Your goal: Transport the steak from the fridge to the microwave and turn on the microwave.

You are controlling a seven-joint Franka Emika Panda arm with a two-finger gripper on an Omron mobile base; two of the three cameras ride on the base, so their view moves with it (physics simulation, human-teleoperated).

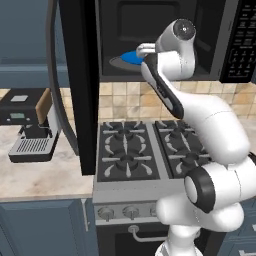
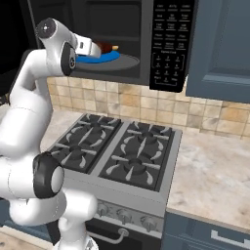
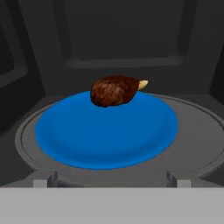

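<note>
The arm rises from the base, bends at the elbow over the stove (image 1: 145,150) and reaches up and forward, its hand level with the open mouth of the microwave (image 2: 127,44). The gripper (image 3: 113,183) points straight into the cavity, fingers (image 3: 175,178) spread wide apart and holding nothing. Ahead of them the steak (image 3: 114,91) lies on the far half of a blue plate (image 3: 105,140), pale tip pointing right. The plate sits on the round turntable (image 3: 197,131) inside the microwave. The microwave door (image 1: 80,85) hangs open at the left, above the counter (image 1: 45,175).
</note>
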